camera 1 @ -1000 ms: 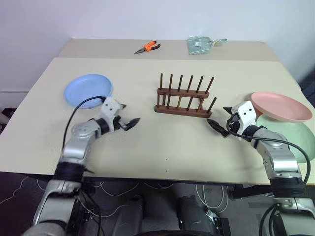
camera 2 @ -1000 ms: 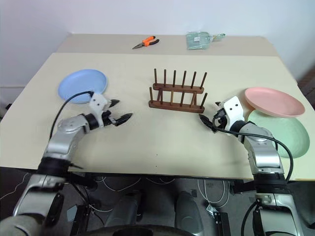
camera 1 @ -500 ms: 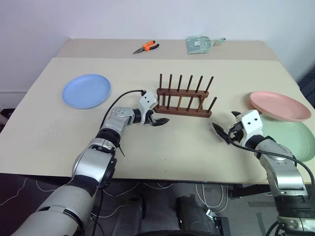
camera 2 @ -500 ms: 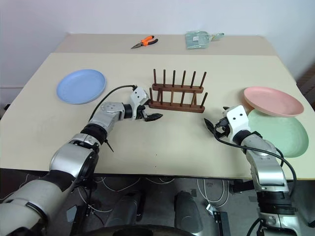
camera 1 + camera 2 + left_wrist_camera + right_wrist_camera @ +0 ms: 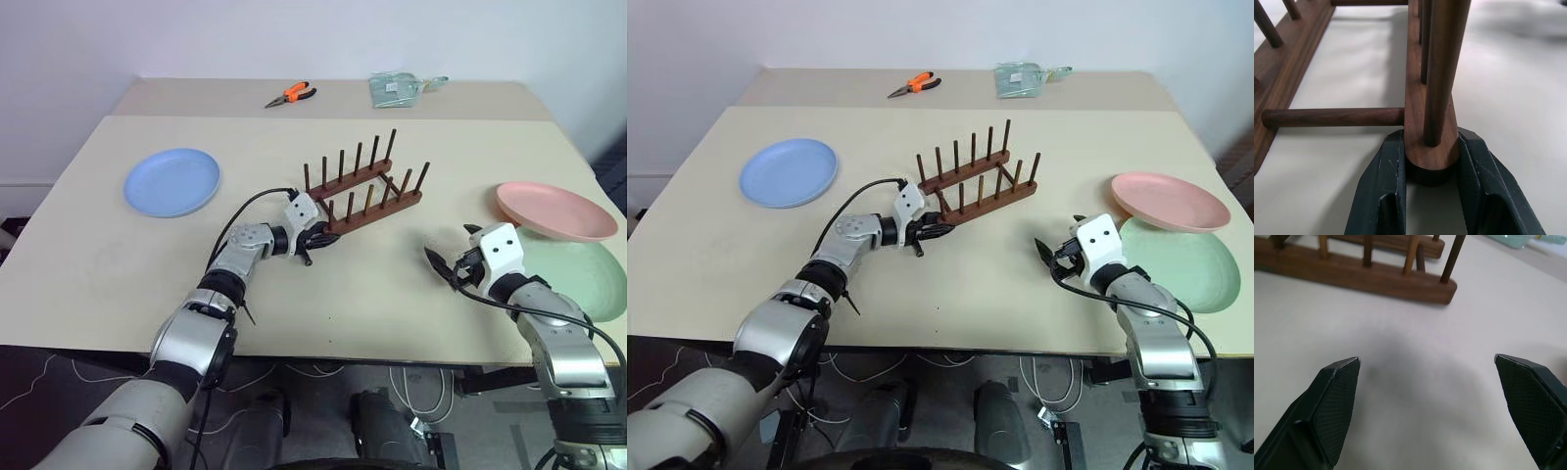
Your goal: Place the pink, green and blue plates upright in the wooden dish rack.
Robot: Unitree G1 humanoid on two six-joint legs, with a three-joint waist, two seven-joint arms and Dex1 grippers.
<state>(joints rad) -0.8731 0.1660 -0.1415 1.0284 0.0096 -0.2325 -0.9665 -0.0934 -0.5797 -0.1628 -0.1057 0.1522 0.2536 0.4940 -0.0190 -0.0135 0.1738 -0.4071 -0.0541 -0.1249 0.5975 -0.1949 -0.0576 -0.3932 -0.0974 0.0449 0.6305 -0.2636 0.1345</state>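
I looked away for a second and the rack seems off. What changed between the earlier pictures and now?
The left gripper swung across from beside the blue plate and closed on the near end rail of the wooden dish rack, which has turned askew, its far end swung away. The right gripper drew back slightly, open. Pink plate and green plate stayed.

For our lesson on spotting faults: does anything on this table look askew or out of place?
The dark brown wooden dish rack sits askew, angled across the table. The left gripper is clamped on one rail's end. No plates are in it yet.
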